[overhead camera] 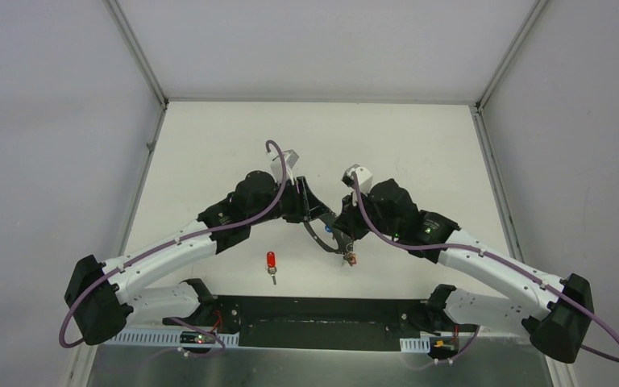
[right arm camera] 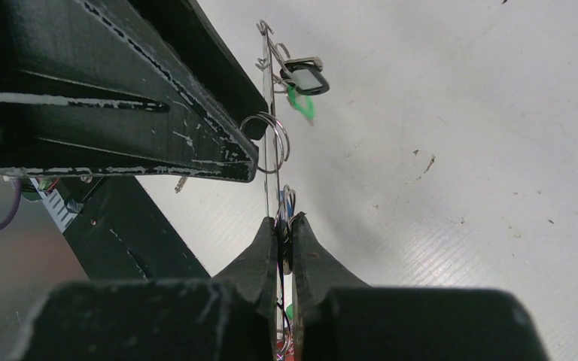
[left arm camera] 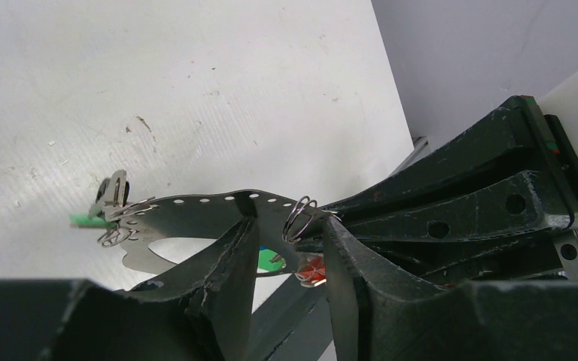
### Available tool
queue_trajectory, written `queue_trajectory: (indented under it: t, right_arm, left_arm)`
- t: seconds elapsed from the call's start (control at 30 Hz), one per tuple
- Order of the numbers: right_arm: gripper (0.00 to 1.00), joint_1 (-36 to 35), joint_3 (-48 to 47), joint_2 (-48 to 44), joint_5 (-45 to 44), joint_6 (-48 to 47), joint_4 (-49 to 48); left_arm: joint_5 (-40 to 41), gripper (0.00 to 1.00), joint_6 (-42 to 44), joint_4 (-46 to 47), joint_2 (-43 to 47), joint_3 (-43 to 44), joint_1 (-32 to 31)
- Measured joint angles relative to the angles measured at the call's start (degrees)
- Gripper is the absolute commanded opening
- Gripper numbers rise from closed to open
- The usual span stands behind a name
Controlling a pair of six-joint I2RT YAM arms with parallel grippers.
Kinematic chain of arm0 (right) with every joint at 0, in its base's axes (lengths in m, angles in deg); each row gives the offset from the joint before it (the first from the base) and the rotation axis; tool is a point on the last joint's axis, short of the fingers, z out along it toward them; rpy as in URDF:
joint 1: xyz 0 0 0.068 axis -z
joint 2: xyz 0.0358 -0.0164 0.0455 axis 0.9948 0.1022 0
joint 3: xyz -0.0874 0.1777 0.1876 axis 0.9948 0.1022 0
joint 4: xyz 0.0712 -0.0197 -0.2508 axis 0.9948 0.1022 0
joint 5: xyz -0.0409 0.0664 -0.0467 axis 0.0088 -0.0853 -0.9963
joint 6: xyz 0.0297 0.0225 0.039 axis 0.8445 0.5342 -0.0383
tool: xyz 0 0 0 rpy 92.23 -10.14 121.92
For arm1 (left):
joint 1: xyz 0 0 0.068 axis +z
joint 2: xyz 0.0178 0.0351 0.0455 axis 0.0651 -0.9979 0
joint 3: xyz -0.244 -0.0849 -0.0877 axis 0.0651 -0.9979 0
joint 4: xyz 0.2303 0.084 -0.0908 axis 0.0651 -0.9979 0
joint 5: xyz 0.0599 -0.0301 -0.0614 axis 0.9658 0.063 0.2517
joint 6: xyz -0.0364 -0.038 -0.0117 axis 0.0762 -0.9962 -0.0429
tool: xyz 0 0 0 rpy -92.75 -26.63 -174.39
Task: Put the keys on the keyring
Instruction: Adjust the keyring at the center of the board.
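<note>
The keyring is a thin grey band with a row of small holes, held up over the table between both grippers. My right gripper is shut on its edge, which runs edge-on up the right wrist view. My left gripper straddles the band with its jaws apart, and a small wire split ring rests against one finger. A green-headed key hangs at the band's far end. Green and red heads show below the band. A loose red-headed key lies on the table.
The white table is closed in by grey walls at the left, back and right. A black base plate carrying both arm mounts runs along the near edge. Purple cables loop off both arms.
</note>
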State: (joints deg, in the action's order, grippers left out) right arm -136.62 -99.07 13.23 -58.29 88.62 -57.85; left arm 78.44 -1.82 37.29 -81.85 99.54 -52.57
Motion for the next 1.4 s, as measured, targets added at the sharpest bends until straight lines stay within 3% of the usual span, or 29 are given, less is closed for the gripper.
queue_trajectory:
  t: [0.53,0.87,1.4]
  right_arm:
    - [0.00,0.02,-0.85,0.00,0.00,0.00,1.01]
    - [0.00,0.00,-1.14,0.37,0.46,0.00,1.25]
    - [0.00,-0.13,-1.92,1.25,2.86,0.09,0.63]
  left_arm:
    - [0.04,0.00,-0.15,1.05,-0.02,0.00,0.00]
    - [0.02,0.00,1.25,-0.70,1.05,0.63,-0.35]
    - [-0.59,0.00,12.02,-8.46,1.92,4.96,-0.37]
